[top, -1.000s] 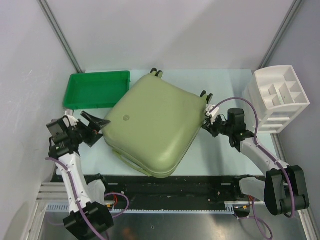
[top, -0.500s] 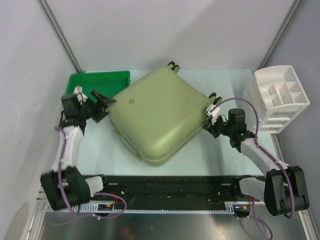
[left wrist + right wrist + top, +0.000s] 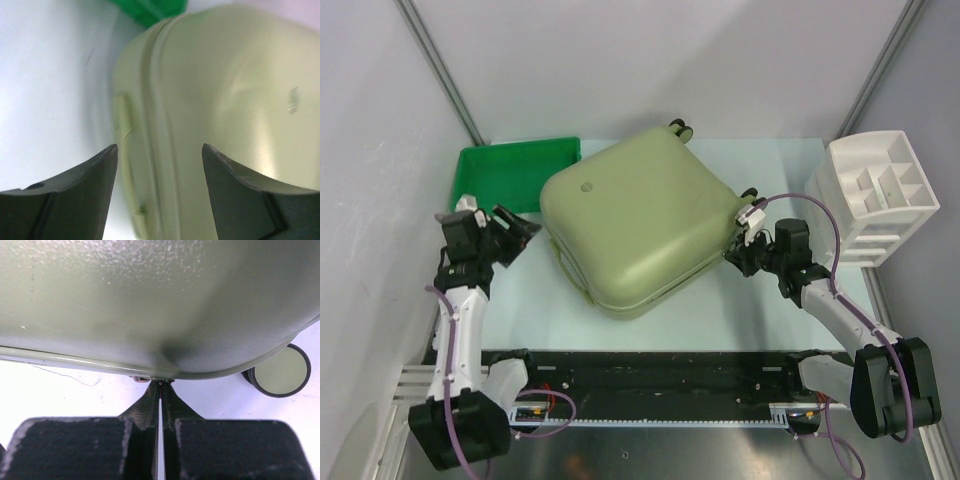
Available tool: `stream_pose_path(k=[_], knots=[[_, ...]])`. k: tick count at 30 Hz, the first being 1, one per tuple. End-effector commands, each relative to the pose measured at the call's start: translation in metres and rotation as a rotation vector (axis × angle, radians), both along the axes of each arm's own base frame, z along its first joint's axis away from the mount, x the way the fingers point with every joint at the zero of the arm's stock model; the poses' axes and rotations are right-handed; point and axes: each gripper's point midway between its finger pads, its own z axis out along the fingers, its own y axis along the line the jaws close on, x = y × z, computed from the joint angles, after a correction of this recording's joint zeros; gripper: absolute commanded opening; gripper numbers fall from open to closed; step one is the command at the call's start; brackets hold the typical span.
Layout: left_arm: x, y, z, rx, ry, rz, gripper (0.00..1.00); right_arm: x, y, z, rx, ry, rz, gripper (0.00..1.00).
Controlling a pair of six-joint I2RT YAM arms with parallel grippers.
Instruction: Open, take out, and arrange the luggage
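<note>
Finding 1: the luggage (image 3: 640, 225) lies flat on the counter (image 3: 720, 310) with its shell closed. It sits askew, one rounded corner pointing toward my bases. Black wheels (image 3: 678, 127) show at its far edge, and another pair at its right corner.

Finding 2: my left claw (image 3: 525, 232) is at the luggage's left side, close to the shell but apart from it. It is released: in the left wrist view the two dark fingers (image 3: 75, 195) stand wide apart with nothing between them. Past them that view shows the luggage's side wall, its seam line (image 3: 150, 100) and a pale side handle (image 3: 125, 117).

Finding 3: my right claw (image 3: 733, 252) is at the luggage's right edge, just nearer my bases than the right-corner wheels. It is clenched: the right wrist view shows the fingertips (image 3: 147, 407) drawn together to a hairline gap and set against the luggage's seam rim, where a small metal fitting (image 3: 142, 379) shows. I cannot tell whether anything is pinched between them. One wheel (image 3: 277, 372) shows to the right of the tips.

Finding 4: a green tray (image 3: 515, 175) lies to the luggage's far left, almost touching it. A white organizer (image 3: 878, 195) stands to the luggage's right, well apart
</note>
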Motion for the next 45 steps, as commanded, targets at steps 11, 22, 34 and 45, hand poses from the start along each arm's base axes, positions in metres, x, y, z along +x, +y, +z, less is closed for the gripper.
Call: stream_pose_path(k=[11,22,34,45], knots=[[-0.044,-0.029,-0.115,0.127,0.432,-0.120,0.65,0.007,0.004,0.002,0.068,0.017,0.011,0.00],[-0.030,-0.051,-0.100,0.077,0.329,-0.196,0.62,0.011,0.007,-0.001,0.069,-0.014,0.072,0.00],[-0.050,-0.056,-0.106,0.043,0.365,-0.198,0.65,0.008,0.013,0.000,0.092,-0.031,0.142,0.00],[-0.041,-0.047,-0.151,0.072,0.481,-0.167,0.54,0.008,0.015,-0.016,0.080,-0.011,0.172,0.20]])
